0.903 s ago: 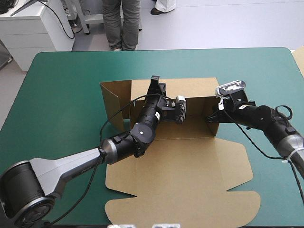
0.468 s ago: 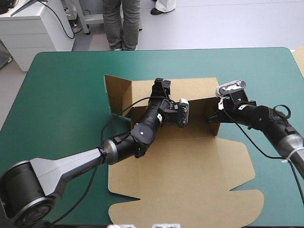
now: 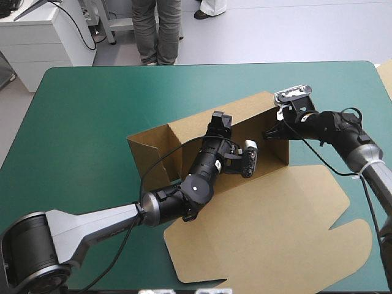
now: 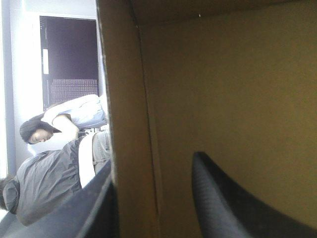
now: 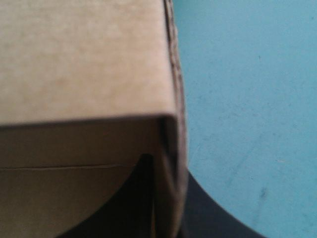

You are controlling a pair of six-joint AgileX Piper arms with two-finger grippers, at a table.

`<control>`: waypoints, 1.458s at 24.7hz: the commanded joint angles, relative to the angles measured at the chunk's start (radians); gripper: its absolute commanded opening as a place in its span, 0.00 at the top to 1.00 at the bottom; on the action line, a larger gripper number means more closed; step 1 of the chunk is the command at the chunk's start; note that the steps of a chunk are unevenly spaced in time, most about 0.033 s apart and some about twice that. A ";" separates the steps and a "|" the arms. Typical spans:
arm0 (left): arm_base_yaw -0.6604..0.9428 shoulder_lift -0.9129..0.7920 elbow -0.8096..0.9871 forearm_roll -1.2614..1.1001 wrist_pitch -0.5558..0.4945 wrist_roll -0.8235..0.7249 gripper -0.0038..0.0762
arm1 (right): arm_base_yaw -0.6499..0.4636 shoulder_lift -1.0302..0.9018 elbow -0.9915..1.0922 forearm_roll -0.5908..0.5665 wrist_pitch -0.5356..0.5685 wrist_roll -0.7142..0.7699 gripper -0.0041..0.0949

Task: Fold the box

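Note:
The brown box [image 3: 263, 220] lies slanted on the teal-green table, its lid flat toward the near right. Its back wall [image 3: 190, 131] stands raised, with a side wall [image 3: 146, 153] up at the left end. My left gripper [image 3: 218, 124] reaches over the floor to the back wall's top edge. In the left wrist view the wall [image 4: 129, 148] stands between the black fingers [image 4: 223, 203] of that gripper [image 4: 153, 166], half open and closing. My right gripper [image 3: 271, 131] holds the right corner. That corner [image 5: 99, 64] fills the right wrist view, pinched in the gripper [image 5: 166, 163].
Bare teal-green cover [image 3: 79, 116] spreads to the left of the box and along the far edge. A pale board edge [image 3: 387, 76] shows at the table's right edge. The lid reaches close to the near right corner.
The box has turned anticlockwise and slid right, its right end now farther back. Both grippers moved with it. The left side wall, earlier splayed out, now stands closer in.

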 commanded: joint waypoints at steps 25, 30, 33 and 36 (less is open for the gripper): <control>0.268 -0.396 -0.214 -0.408 0.185 -0.011 0.96 | -0.007 0.024 -0.331 -0.047 0.415 0.171 0.96; 0.529 -0.460 -0.226 -0.717 0.142 0.053 0.96 | -0.007 0.032 -0.446 -0.006 0.500 0.226 0.96; 0.652 -0.467 -0.226 -0.900 0.135 0.131 0.96 | -0.007 0.065 -0.482 -0.004 0.577 0.245 0.96; 0.776 -0.467 -0.223 -1.110 0.135 0.245 0.96 | -0.007 0.110 -0.489 0.003 0.637 0.247 0.96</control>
